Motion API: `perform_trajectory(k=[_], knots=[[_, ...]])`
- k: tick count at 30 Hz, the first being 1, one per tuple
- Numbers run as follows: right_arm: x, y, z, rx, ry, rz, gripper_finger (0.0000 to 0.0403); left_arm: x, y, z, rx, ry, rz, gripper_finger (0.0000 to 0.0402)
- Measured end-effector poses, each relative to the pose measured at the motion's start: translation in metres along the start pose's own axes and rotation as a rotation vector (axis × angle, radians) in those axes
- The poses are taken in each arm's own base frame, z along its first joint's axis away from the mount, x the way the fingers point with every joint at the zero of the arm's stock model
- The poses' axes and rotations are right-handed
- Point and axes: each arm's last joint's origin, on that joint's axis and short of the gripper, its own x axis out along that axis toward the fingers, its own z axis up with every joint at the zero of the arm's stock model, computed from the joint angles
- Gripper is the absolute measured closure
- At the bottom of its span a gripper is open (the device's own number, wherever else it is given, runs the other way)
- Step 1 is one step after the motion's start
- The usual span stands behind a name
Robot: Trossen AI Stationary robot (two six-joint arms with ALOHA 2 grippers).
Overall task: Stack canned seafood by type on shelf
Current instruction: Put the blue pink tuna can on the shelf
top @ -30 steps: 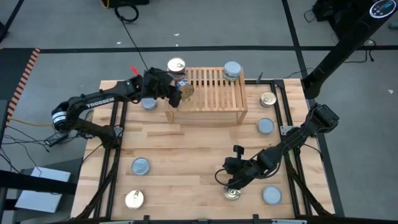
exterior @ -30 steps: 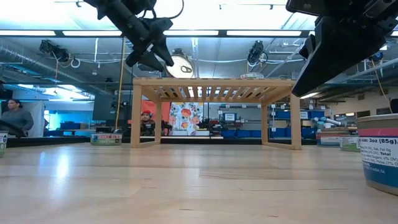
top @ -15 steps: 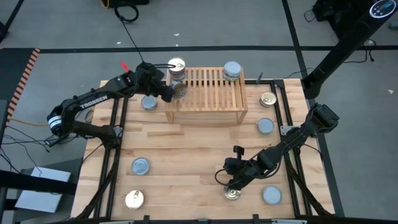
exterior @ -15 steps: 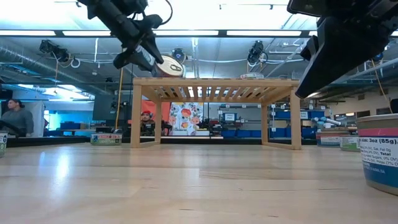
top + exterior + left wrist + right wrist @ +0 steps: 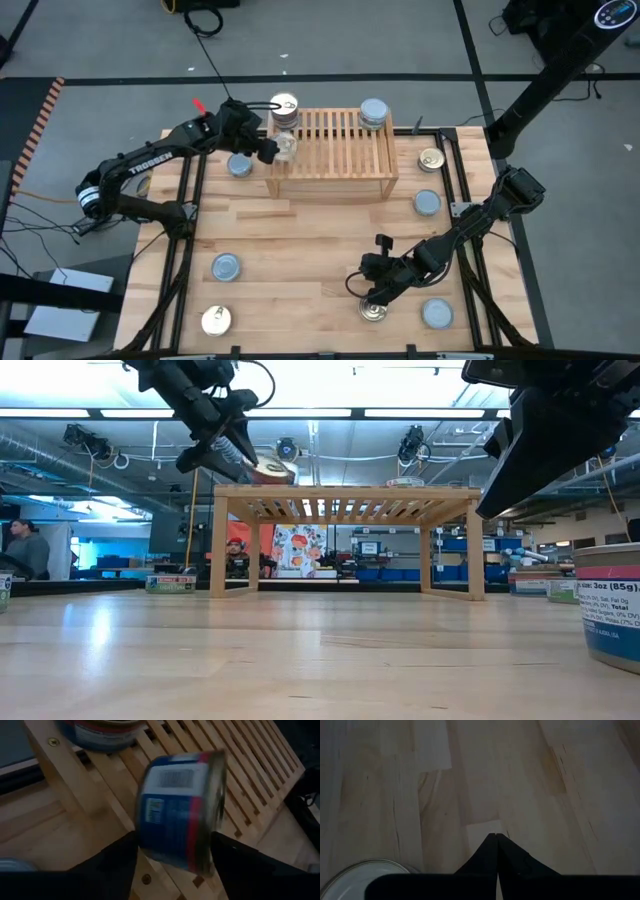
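The shelf (image 5: 335, 150) stands at the table's far middle. On its slats are a stack of tins with a gold top (image 5: 284, 105) at the far left corner and one with a silver top (image 5: 373, 112) farther right. My left gripper (image 5: 272, 150) is over the shelf's left end, just near of the gold stack. Its fingers are spread on either side of a blue-and-red-labelled tin (image 5: 180, 810), which lies tilted low over the slats (image 5: 250, 780). My right gripper (image 5: 372, 296) is shut, hanging just above the tabletop beside a gold-topped tin (image 5: 374, 312). My left gripper has one finger (image 5: 117, 857) beside each flat end of the tilted tin, near the tin's lower side (image 5: 165, 862). The fingers come slanting down from the table's left. Whether they touch the tin, I cannot tell.
Loose tins lie on the plank tabletop: silver-topped ones (image 5: 239, 165), (image 5: 427, 203), (image 5: 225, 267), (image 5: 436, 314) and gold-topped ones (image 5: 431, 159), (image 5: 216, 320). A large tin (image 5: 610, 605) stands close at the low view's right. The table's middle (image 5: 310, 250) is bare wood.
My left gripper has carried the tin toward the table's left along the shelf top, closer to the gold-topped stack, and has rolled. The tin, first held above the slats with its round face showing, is now turned a little, at about the same height.
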Motion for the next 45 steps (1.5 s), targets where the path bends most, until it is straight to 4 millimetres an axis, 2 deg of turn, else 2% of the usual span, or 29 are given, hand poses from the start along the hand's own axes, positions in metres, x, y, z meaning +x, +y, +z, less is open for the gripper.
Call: perform_trajectory(k=[4, 11, 16, 20, 24, 27, 33, 37, 39, 45], knots=[[0.0, 0.0, 0.0, 0.0, 0.001, 0.001, 0.0392, 0.0, 0.002, 0.001, 0.02, -0.018, 0.03, 0.0131], [0.0, 0.0, 0.0, 0.0, 0.008, 0.01, 0.0392, 0.0, 0.004, 0.002, 0.074, -0.034, 0.079, 0.0126], [0.0, 0.0, 0.0, -0.001, 0.011, 0.014, 0.0392, -0.003, 0.004, 0.001, 0.193, -0.033, 0.096, 0.0125], [0.0, 0.0, 0.0, -0.007, 0.011, 0.013, 0.0392, -0.009, -0.003, -0.002, 0.362, -0.046, 0.078, 0.0138], [0.002, -0.003, 0.002, -0.017, 0.012, 0.007, 0.0392, -0.015, -0.016, -0.005, 0.482, -0.1, 0.061, 0.0172], [0.003, -0.005, 0.003, -0.021, 0.011, 0.0, 0.0392, -0.016, -0.028, -0.009, 0.593, -0.123, 0.018, 0.0212], [0.006, -0.011, 0.006, -0.015, 0.023, -0.022, 0.0392, -0.011, -0.04, -0.018, 0.757, -0.118, 0.108, 0.0316], [0.007, -0.014, 0.008, -0.001, 0.023, -0.029, 0.0391, -0.005, -0.039, -0.019, 0.773, -0.102, 0.133, 0.0384], [0.008, -0.016, 0.009, 0.008, 0.025, -0.031, 0.0389, 0.0, -0.038, -0.018, 0.784, -0.091, 0.146, 0.0395], [0.009, -0.018, 0.01, 0.006, 0.027, -0.032, 0.0391, 0.013, -0.036, -0.018, 0.807, -0.057, 0.177, 0.0393]])
